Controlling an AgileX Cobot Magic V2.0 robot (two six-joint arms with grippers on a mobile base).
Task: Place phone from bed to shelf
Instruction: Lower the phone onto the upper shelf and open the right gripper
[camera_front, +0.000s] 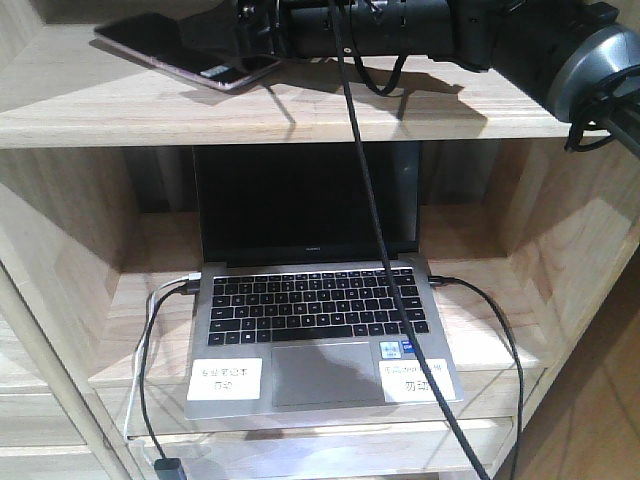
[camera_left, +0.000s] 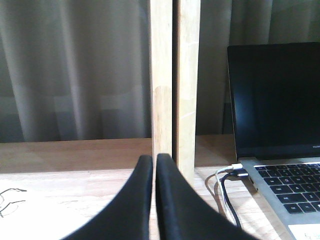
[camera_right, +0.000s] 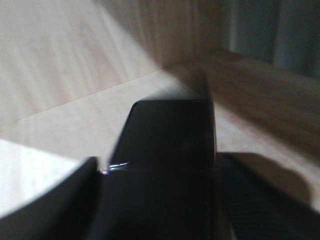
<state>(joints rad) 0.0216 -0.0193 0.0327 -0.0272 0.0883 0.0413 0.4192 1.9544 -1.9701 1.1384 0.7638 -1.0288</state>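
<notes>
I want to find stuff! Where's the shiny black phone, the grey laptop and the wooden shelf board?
Thin glossy black phone (camera_front: 185, 50): front view, on its dark screen.
Grey laptop (camera_front: 310, 310): front view, on its keyboard.
Light wood shelf plank (camera_front: 330, 112): front view, on bare board near the front edge.

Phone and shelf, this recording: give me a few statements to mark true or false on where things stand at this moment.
1. The phone is over the top shelf. True.
2. The laptop is closed. False: it is open, its screen dark.
3. The left gripper has its fingers pressed together and holds nothing. True.
4. The phone is on the same board as the laptop. False: it is on the board above.
5. The right gripper has the phone between its fingers. True.
</notes>
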